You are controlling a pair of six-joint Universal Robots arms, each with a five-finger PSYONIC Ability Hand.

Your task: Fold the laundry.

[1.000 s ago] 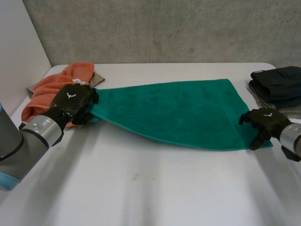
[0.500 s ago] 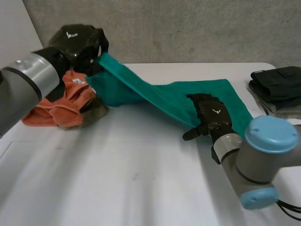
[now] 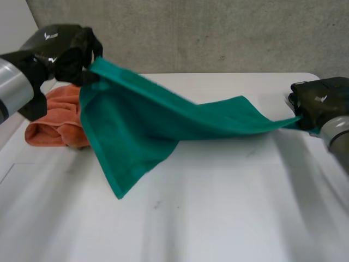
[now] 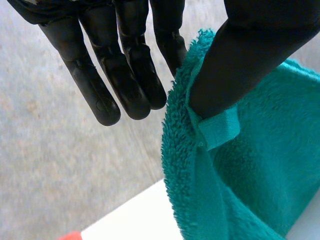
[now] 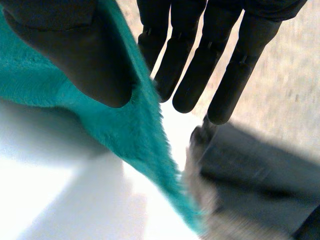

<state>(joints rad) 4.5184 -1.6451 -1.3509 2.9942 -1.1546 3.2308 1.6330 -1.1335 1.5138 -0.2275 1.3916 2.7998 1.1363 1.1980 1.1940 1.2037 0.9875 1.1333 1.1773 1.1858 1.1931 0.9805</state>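
A green towel point(image 3: 142, 128) hangs stretched in the air above the white table point(image 3: 218, 218). My left hand point(image 3: 60, 46) is raised at the far left. In the left wrist view its thumb point(image 4: 250, 60) pinches the towel's point(image 4: 245, 175) hemmed corner against the fingers point(image 4: 125, 75). My right hand point(image 3: 322, 101) is low at the far right, shut on the opposite corner. In the right wrist view the towel's edge point(image 5: 135, 130) is pinched between that hand's thumb point(image 5: 75, 50) and fingers point(image 5: 200, 70). A loose corner point(image 3: 119, 192) droops towards the table.
An orange cloth point(image 3: 54, 117) lies bunched at the table's left edge, under my left hand. A stack of dark folded clothes point(image 5: 255, 170) sits just beyond my right hand's fingertips. A grey wall point(image 3: 218, 33) stands behind the table.
My right hand has left the towel's middle, swung to the far right and closed on its corner. The towel has come off the table and is now pulled taut between both hands.
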